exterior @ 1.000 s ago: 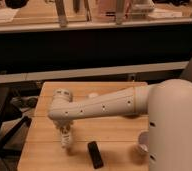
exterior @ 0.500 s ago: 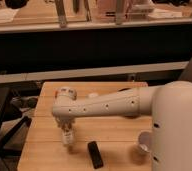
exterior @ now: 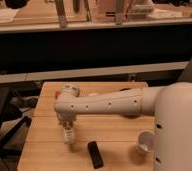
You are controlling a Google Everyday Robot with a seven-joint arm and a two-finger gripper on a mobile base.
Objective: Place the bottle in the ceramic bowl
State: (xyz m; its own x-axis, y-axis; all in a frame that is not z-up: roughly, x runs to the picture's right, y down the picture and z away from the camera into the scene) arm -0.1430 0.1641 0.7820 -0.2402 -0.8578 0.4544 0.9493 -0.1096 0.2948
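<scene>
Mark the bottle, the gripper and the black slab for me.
bottle [exterior: 68, 135]: camera view, on its pale body below the gripper.
gripper [exterior: 66, 125]: camera view, at its tip, just above the bottle, left side of the table.
black slab [exterior: 95, 153]: camera view, middle of its top face.

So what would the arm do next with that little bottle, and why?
Probably lift the bottle straight up a little. The gripper sits right over it at the left of the wooden table, and the black slab and white cup lie close by. No bowl shows in this view, so the carry direction is unclear.
</scene>
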